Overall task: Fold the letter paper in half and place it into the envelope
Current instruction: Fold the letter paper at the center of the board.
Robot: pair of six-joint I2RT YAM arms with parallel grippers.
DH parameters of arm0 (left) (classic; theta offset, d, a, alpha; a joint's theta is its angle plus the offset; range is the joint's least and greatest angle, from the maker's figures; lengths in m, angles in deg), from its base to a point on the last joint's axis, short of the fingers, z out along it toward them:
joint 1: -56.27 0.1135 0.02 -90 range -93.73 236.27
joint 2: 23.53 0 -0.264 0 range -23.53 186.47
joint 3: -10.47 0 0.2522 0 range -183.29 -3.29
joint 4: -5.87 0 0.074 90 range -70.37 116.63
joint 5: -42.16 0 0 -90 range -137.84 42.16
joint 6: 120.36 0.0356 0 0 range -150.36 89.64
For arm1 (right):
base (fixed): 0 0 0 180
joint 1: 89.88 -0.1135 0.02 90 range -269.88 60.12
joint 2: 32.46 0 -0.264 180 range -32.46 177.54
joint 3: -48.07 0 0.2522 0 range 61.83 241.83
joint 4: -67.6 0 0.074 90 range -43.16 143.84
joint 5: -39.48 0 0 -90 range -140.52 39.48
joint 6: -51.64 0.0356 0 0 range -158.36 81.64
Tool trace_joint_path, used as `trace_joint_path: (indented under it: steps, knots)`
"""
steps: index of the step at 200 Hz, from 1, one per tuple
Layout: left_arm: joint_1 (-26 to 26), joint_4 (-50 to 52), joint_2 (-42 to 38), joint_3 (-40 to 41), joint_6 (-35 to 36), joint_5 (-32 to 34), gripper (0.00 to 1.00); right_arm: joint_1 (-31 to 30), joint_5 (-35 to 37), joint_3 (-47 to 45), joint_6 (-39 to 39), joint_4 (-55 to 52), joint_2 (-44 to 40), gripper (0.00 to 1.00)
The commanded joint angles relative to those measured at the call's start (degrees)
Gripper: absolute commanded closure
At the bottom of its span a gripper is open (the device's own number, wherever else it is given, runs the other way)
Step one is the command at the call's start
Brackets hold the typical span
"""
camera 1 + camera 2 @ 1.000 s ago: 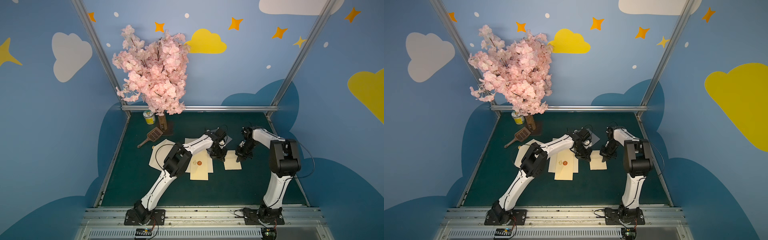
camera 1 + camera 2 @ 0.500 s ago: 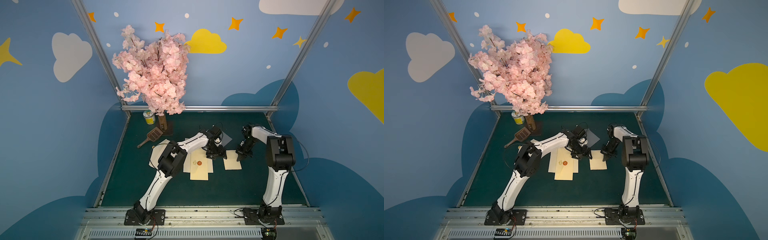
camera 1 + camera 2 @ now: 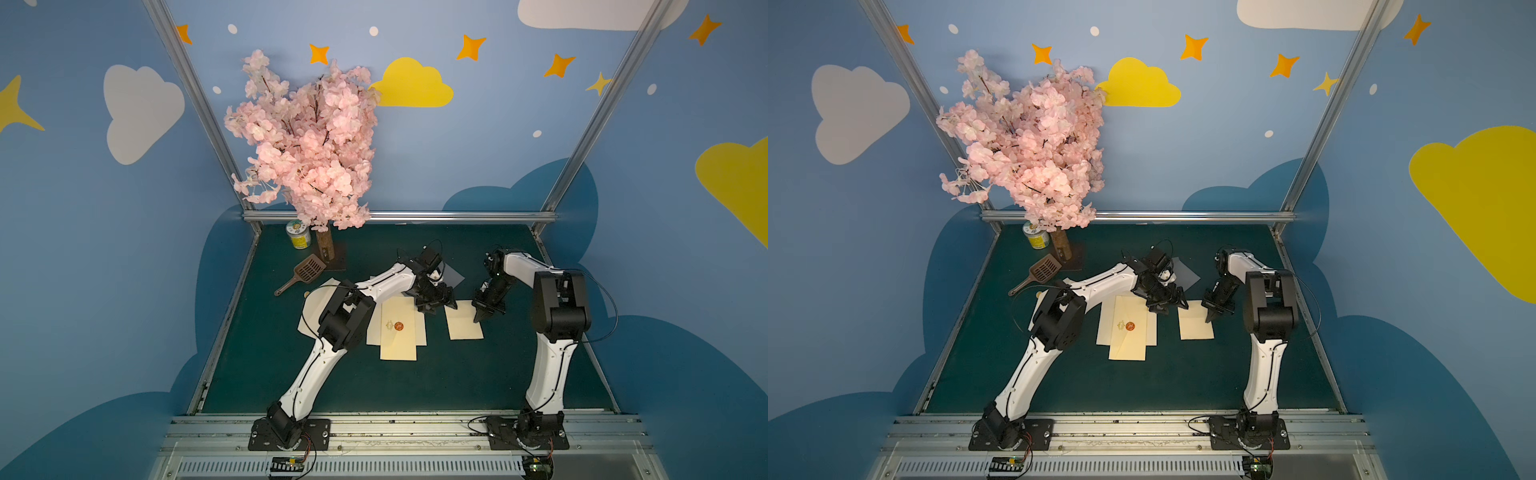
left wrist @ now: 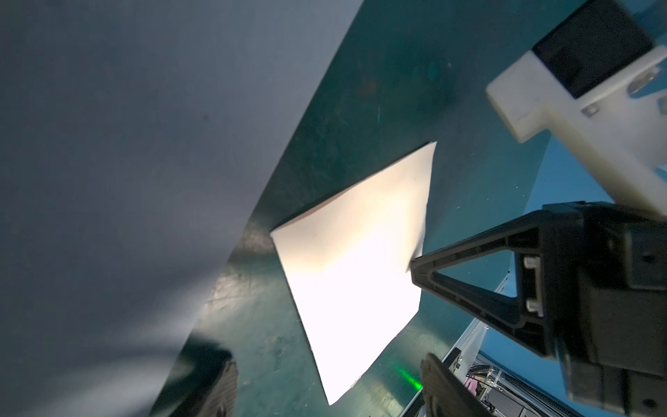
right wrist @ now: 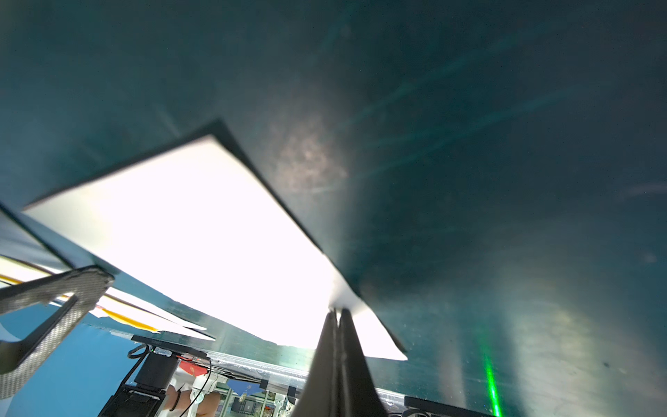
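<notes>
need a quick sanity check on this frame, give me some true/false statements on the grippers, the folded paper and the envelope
1. The right gripper is shut on the edge of the folded paper. True.
2. The left gripper grips that paper. False: its jaws stand open, holding nothing.
3. The envelope bears a red seal. True.
4. The folded paper is inside the envelope. False: it lies on the mat beside it.
5. The scoop lies on the envelope. False: it lies apart, near the tree.
</notes>
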Motion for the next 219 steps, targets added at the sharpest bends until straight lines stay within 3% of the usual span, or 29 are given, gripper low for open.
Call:
trace_joint_path:
  steps: [1, 45, 88, 140, 194, 219]
  knots:
    - [-0.8, 1.4, 3.4, -2.0, -0.7, 0.5, 0.22, 0.3, 1.8, 0.3, -0.6, 2.8, 2.8, 1.00]
    - [-2.3, -0.2, 5.3, -3.2, -2.8, -1.5, 0.26, 0.2, 0.6, 0.6, -0.4, 2.9, 2.9, 1.00]
    - [-2.3, -7.4, 3.4, 2.4, -6.2, -3.3, 0.33, 0.3, 0.2, 0.4, -0.7, 3.0, 3.0, 1.00]
    - [-1.2, -20.2, -1.7, 13.3, -11.0, -5.4, 0.52, 0.4, -0.2, 0.8, -0.8, 2.9, 3.4, 1.00]
    - [-1.1, -27.5, -1.6, 15.2, -13.2, -9.0, 0.61, 0.5, -0.7, 0.8, -1.0, 2.9, 3.4, 1.00]
    - [-0.9, -28.8, -1.9, 15.8, -13.7, -9.0, 0.71, 0.5, -0.8, 0.9, -1.1, 2.9, 3.3, 1.00]
